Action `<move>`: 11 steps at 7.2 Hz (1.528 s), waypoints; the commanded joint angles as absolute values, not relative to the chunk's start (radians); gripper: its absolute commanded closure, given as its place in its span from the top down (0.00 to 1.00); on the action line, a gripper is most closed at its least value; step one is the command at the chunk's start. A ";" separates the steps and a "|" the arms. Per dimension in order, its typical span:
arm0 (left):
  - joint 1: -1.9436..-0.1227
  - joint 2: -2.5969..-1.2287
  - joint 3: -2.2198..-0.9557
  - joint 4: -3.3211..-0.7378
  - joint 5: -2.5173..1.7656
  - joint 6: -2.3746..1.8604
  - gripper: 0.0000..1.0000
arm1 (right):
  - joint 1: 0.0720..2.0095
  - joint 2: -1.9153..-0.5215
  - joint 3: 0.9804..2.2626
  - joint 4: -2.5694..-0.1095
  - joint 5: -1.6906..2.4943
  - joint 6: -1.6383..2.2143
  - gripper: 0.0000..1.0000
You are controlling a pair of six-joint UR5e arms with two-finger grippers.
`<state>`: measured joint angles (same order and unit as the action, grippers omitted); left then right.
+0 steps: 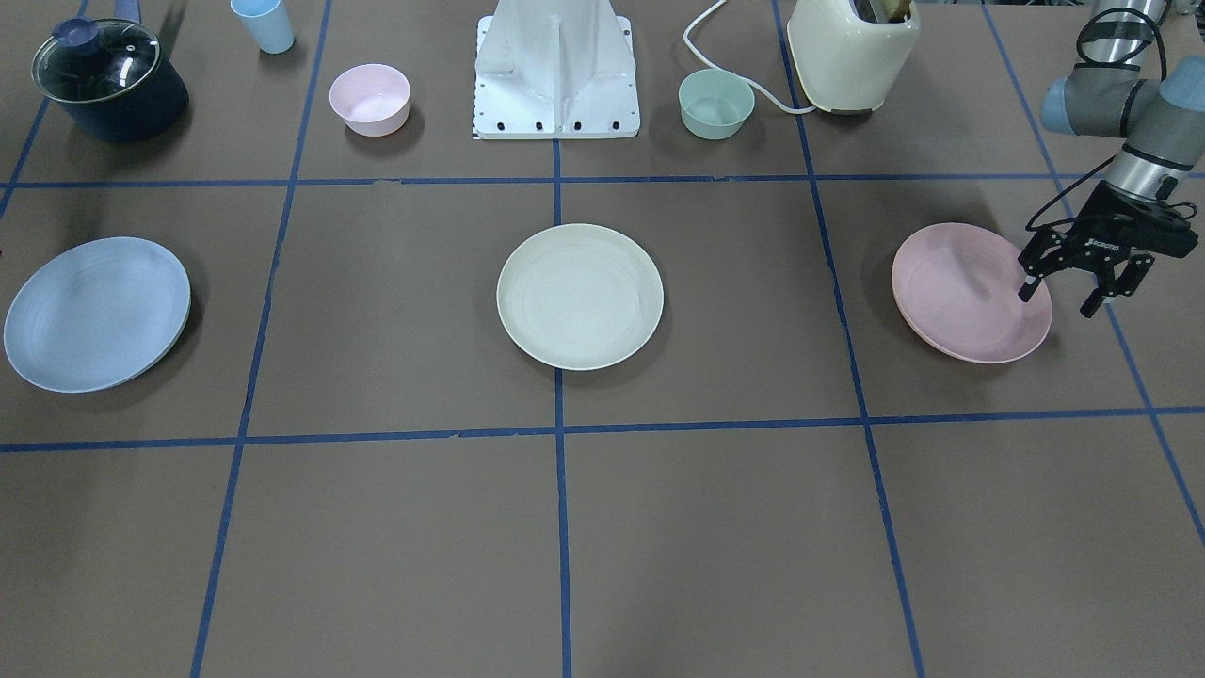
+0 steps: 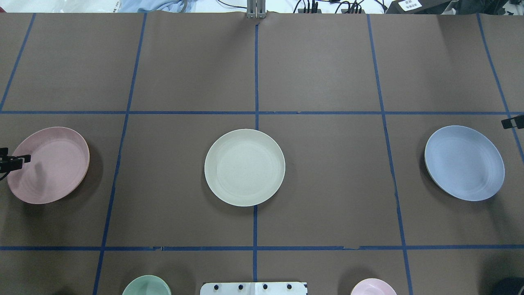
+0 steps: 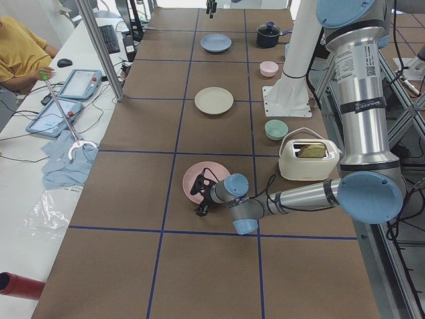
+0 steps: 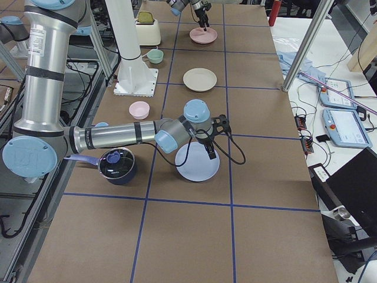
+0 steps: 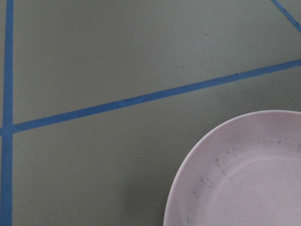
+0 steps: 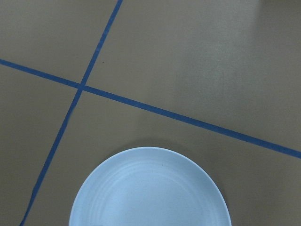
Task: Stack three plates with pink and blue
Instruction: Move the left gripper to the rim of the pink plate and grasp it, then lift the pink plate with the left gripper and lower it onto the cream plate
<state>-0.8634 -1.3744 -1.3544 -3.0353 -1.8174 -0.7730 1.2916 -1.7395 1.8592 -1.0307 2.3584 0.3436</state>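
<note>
Three plates lie apart in a row on the brown table. The cream plate (image 1: 579,296) is in the middle, the pale pink plate (image 1: 970,292) on my left side, the light blue plate (image 1: 96,313) on my right side. My left gripper (image 1: 1061,294) is open and empty, low over the pink plate's outer rim, one finger over the plate and one outside it. My right gripper (image 4: 210,152) hangs above the blue plate's (image 4: 197,165) edge. Only a sliver of it (image 2: 512,122) shows in the overhead view, but it is open.
Along the robot's side stand a dark lidded pot (image 1: 108,80), a blue cup (image 1: 264,24), a small pink bowl (image 1: 369,99), the white robot base (image 1: 555,75), a small green bowl (image 1: 716,104) and a cream toaster (image 1: 852,56) with a cord.
</note>
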 commanded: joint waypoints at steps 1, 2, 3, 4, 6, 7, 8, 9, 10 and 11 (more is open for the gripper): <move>-0.850 -1.374 -1.356 -3.040 -1.813 -0.762 0.00 | 1.292 -1.740 1.859 -1.029 2.359 0.344 1.00; -0.850 -1.382 -1.356 -3.049 -1.831 -0.762 0.00 | 1.292 -1.740 1.861 -1.029 2.362 0.344 1.00; -0.853 -1.402 -1.367 -3.045 -1.897 -0.761 0.00 | 1.292 -1.740 1.861 -1.029 2.362 0.344 1.00; -0.889 -1.411 -1.370 -3.037 -1.951 -0.738 0.00 | 1.292 -1.741 1.861 -1.029 2.364 0.344 1.00; -0.961 -1.468 -1.400 -3.025 -2.052 -0.706 0.00 | 1.292 -1.741 1.861 -1.022 2.365 0.345 1.00; -0.968 -1.482 -1.463 -2.949 -2.092 -0.706 0.00 | 1.292 -1.741 1.861 -1.022 2.365 0.345 1.00; -0.979 -1.503 -1.562 -2.819 -2.097 -0.707 0.00 | 1.292 -1.743 1.861 -1.022 2.365 0.345 1.00; -0.980 -1.544 -1.680 -2.639 -2.095 -0.709 0.00 | 1.292 -1.743 1.861 -1.022 2.365 0.345 1.00; -0.979 -1.592 -1.798 -2.453 -2.088 -0.724 0.00 | 1.292 -1.743 1.861 -1.022 2.365 0.345 1.00; -0.965 -1.653 -1.872 -2.319 -2.082 -0.777 0.00 | 1.292 -1.743 1.861 -1.022 2.367 0.345 1.00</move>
